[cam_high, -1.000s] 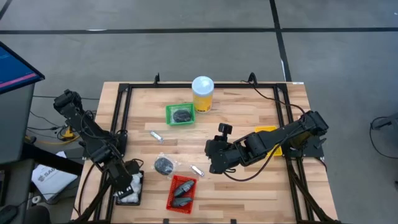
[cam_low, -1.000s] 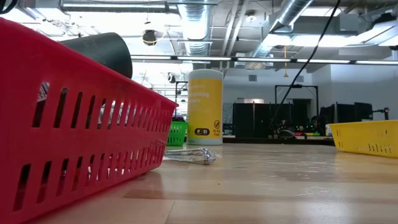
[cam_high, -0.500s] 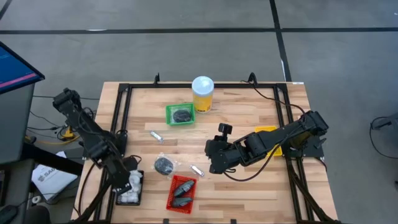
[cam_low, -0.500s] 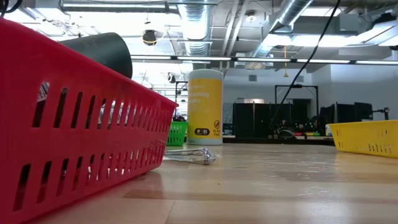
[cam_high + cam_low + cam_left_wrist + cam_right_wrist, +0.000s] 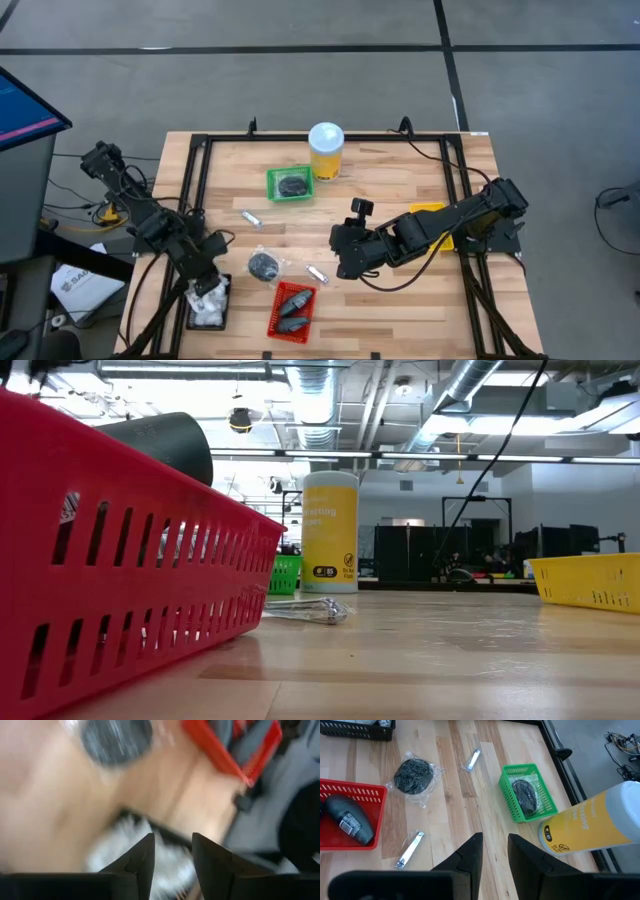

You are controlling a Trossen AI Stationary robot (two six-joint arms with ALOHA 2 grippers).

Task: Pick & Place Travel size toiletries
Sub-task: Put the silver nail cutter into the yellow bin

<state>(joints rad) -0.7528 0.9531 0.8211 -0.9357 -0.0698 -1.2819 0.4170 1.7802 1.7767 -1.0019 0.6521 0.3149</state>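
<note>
— How many toiletries are counted?
— Two pucks [image 5: 264,264] [image 5: 292,184], two tubes [image 5: 317,273] [image 5: 251,217], two bottles [image 5: 292,306] in the red tray [image 5: 276,322], sachets [image 5: 207,303] heaped in the black tray [image 5: 190,318].
— And the grippers?
— The left gripper [image 5: 172,851] is seen parted and empty above the sachets, blurred. The right gripper [image 5: 493,846] is parted narrowly mid-table, nothing pinched.
</note>
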